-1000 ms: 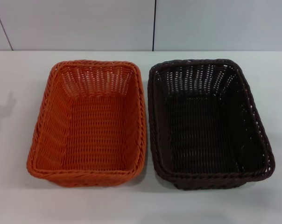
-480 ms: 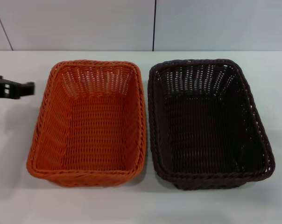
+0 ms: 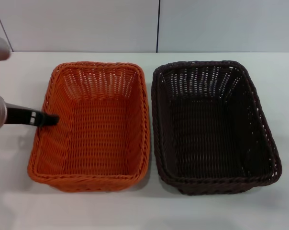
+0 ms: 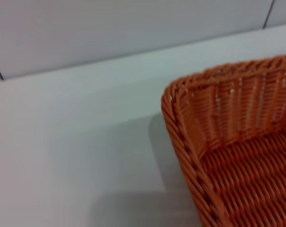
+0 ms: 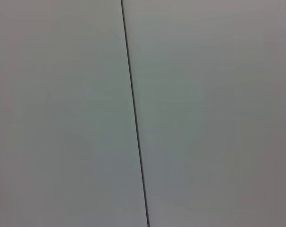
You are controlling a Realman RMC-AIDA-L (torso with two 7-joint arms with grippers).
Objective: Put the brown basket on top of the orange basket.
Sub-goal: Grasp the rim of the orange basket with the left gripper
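The orange basket [image 3: 93, 125] stands on the white table, left of centre in the head view. The brown basket [image 3: 211, 125] stands right beside it on the right, rims nearly touching. Both are upright and empty. My left gripper [image 3: 50, 119] reaches in from the left edge and is over the orange basket's left rim. The left wrist view shows a corner of the orange basket [image 4: 228, 142] and bare table. My right gripper is out of view; its wrist view shows only a grey wall with a dark seam.
The white table [image 3: 20, 191] runs around both baskets, with bare room at the front and at both sides. A grey panelled wall [image 3: 87, 24] stands behind the table's far edge.
My left arm has come in from the left edge and moved right and nearer, from beside the orange basket to over its left rim. The baskets have not moved.
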